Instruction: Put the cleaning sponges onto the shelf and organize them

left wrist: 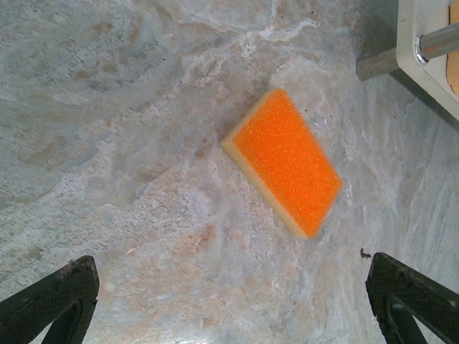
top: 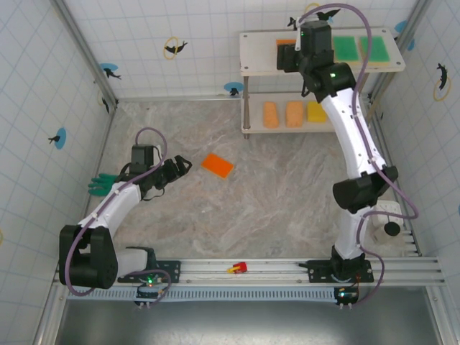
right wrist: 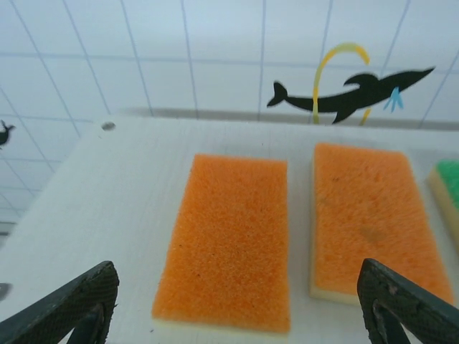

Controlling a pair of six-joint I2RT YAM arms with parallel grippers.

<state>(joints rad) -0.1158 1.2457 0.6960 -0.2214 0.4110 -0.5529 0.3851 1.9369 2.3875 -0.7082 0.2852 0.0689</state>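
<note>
One orange sponge [top: 217, 165] lies flat on the marble table, apart from the shelf [top: 251, 43]. My left gripper [top: 181, 167] hovers just left of it, open; in the left wrist view the sponge [left wrist: 285, 160] sits ahead of the empty gripper [left wrist: 233, 301]. My right gripper [top: 291, 57] is over the top board, open, above an orange sponge [right wrist: 233, 240] with a second orange sponge [right wrist: 369, 215] to its right and a green sponge [right wrist: 448, 183] at the edge. Two green sponges [top: 346, 48] lie on the top board. The lower tier holds two pale orange sponges [top: 271, 114] and a yellow sponge [top: 317, 111].
A green rubber glove [top: 100, 185] lies by the left wall behind the left arm. A tiny red object [top: 238, 268] rests on the front rail. A grey shelf leg [left wrist: 380, 64] stands to the right beyond the table sponge. Tiled walls close in the back and sides.
</note>
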